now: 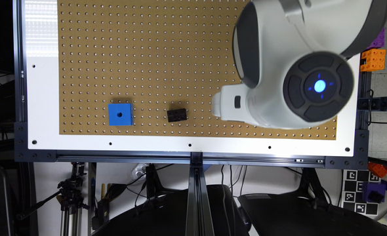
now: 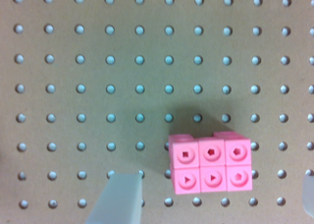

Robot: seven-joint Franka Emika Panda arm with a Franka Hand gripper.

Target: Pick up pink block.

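A brown pegboard [image 1: 147, 65] covers most of the white-bordered tabletop [image 1: 42, 98], which sits on a dark aluminium frame [image 1: 193, 159]. The white Franka arm [image 1: 295, 65] looms over the board toward the exterior view's right, its round dark end cap glowing with a blue light [image 1: 319, 86]. On the board, a blue cube [image 1: 120, 114] with a centre hole lies toward the exterior view's left, and a smaller black brick [image 1: 176, 115] lies apart from it, between the cube and the arm. Off the tabletop's far right edge, orange and purple blocks [image 1: 374, 55] are stacked.

In the wrist view, the pink block [image 2: 212, 164] rests flat on the pegboard [image 2: 122, 71], its six shaped holes facing up in two rows of three. The gripper [image 2: 213, 199] is spread wide: one pale translucent finger [image 2: 117, 199] hovers well above the block's height, off to its left, and the other finger [image 2: 309, 194] shows only as a sliver at the picture's edge on the block's opposite side. The block lies below them, nearer the first, held by nothing.
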